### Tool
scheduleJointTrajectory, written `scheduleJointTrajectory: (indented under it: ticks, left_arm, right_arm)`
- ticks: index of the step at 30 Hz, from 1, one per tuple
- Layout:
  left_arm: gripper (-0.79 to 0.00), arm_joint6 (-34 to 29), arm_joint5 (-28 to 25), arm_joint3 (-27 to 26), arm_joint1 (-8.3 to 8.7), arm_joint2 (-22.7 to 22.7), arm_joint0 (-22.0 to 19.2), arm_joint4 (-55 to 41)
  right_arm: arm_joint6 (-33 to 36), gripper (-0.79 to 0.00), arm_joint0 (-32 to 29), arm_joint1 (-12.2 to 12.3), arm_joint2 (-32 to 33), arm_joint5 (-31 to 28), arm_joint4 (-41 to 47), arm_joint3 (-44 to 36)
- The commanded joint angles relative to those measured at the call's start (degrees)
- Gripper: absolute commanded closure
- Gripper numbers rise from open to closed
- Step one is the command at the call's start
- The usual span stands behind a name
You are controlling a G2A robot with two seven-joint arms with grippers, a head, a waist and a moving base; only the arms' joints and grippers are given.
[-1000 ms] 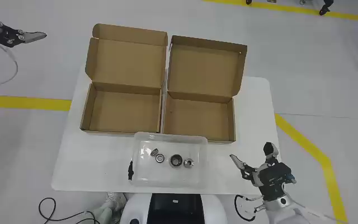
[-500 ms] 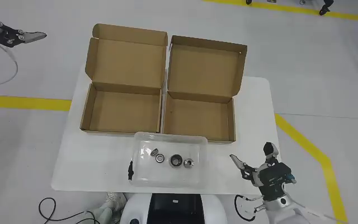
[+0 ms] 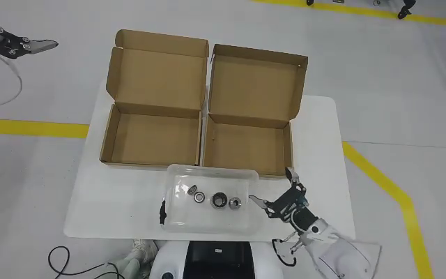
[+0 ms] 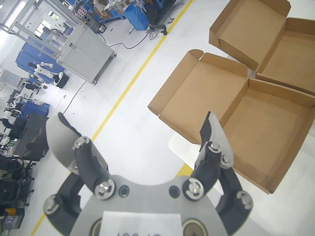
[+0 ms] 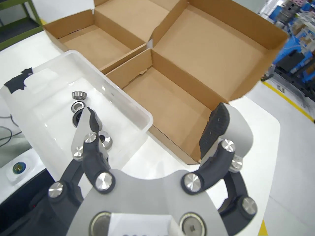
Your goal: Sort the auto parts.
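From above, the white surface sits mid-frame on a grey floor crossed by a yellow line. Two open cardboard boxes stand side by side and touching on its upper half, the left box and the right box. Both have bare insides and lids folded back. Just below them, at lower centre, is a clear tray with black tape on its left edge. Four metal parts lie in a row in it: a ribbed bearing, a ring bearing, a dark ring and a small cap. The right hand is at the tray's right end, and the tray's end wall stands between it and the parts. The left hand is in the upper left corner, over the floor and well apart from the surface.

In the left wrist view, the left hand is spread wide and holds nothing. Beyond it are the yellow line, a corner of the surface, the left box and, past that, the right box.

In the right wrist view, the right hand is open and empty. One finger partly covers the dark ring in the tray. The ribbed bearing, ring bearing and small cap lie close by, with the tape at the tray's far end. The right box is just beside the tray, and the left box is behind it.
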Motion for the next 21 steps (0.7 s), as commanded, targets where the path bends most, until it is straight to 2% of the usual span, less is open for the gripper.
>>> scheduleJointTrajectory:
  ticks: [1,7,13,21]
  left_arm:
    - [-0.785,0.0,0.0,0.0,0.00,0.0,0.0,0.0]
    - [-0.785,0.0,0.0,0.0,0.00,0.0,0.0,0.0]
    - [-0.785,0.0,0.0,0.0,0.00,0.0,0.0,0.0]
    - [-0.785,0.0,0.0,0.0,0.00,0.0,0.0,0.0]
  right_arm:
    - [3.3,-0.785,3.8,0.0,-2.7,-2.1,-0.6,1.3]
    - [9.0,-0.785,13.9,-0.4,-8.6,-6.4,2.5,7.8]
    - [9.4,-0.785,21.1,-0.4,-10.4,-13.9,14.2,14.9]
    - [9.9,-0.785,22.2,-0.4,-10.5,-14.4,16.0,16.2]
